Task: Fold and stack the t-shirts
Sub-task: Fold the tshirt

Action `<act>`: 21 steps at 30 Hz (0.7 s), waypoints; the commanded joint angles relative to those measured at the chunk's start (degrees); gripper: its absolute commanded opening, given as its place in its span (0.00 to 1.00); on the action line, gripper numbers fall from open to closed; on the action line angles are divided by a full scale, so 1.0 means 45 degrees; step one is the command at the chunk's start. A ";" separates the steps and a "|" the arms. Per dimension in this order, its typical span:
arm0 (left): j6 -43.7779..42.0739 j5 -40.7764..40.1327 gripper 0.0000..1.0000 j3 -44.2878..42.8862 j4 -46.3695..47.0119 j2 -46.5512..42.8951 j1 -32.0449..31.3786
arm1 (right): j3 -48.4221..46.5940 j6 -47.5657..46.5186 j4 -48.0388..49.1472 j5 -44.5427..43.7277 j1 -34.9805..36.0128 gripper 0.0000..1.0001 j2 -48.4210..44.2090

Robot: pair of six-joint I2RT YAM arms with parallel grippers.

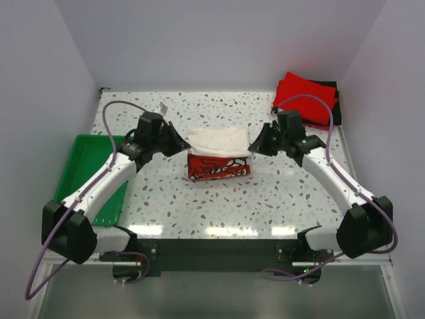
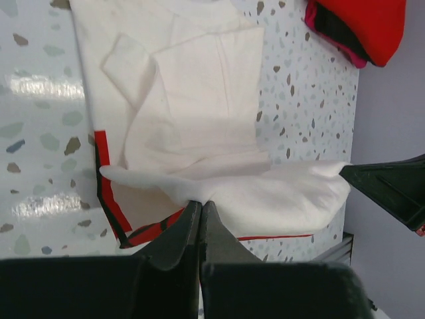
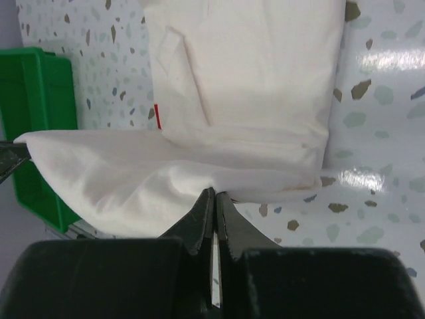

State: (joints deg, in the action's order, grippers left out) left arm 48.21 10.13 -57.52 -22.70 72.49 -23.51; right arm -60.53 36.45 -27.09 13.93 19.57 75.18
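The cream-white t-shirt (image 1: pixel 218 143) with its red logo print (image 1: pixel 219 166) lies partly folded at the table's middle. My left gripper (image 1: pixel 182 144) is shut on its left end, seen in the left wrist view (image 2: pixel 200 203). My right gripper (image 1: pixel 255 145) is shut on its right end, seen in the right wrist view (image 3: pixel 216 193). Between them the two grippers hold a fold of the shirt (image 2: pixel 265 193) lifted above the flat part (image 3: pixel 252 73). The folded red shirt (image 1: pixel 307 96) lies on the black one (image 1: pixel 336 109) at the back right corner.
A green plastic tray (image 1: pixel 85 174) stands at the left edge beside my left arm; it also shows in the right wrist view (image 3: pixel 40 113). White walls close the table at the back and sides. The speckled tabletop (image 1: pixel 219 206) lies in front of the shirt.
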 commanded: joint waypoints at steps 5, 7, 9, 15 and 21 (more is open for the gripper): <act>-0.0771 -0.0259 0.00 -0.3349 0.1644 0.3399 0.1257 | -0.3144 -0.0209 0.1469 0.0457 -0.1223 0.00 0.3114; -0.0888 -0.0104 0.00 -0.4146 0.2075 0.4610 0.1492 | -0.3907 -0.0170 0.1704 0.0672 -0.1438 0.00 0.4578; -0.1005 -0.0064 0.00 -0.4813 0.2172 0.6011 0.1863 | -0.5235 -0.0208 0.1743 0.0888 -0.1556 0.00 0.6212; -0.1571 0.1183 0.00 -0.7860 0.3163 1.0210 0.2703 | -0.8653 0.0045 0.2076 0.1492 -0.1927 0.00 0.9793; -0.1201 0.3118 0.25 -1.0926 0.3892 1.3109 0.3387 | -1.1778 0.0202 0.1689 0.2116 -0.2337 0.51 1.2959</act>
State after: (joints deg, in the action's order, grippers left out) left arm 43.64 18.46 -99.70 -9.80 129.40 -9.78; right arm -105.95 37.45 -19.20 20.49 10.31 130.54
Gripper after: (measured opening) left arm 0.195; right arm 0.359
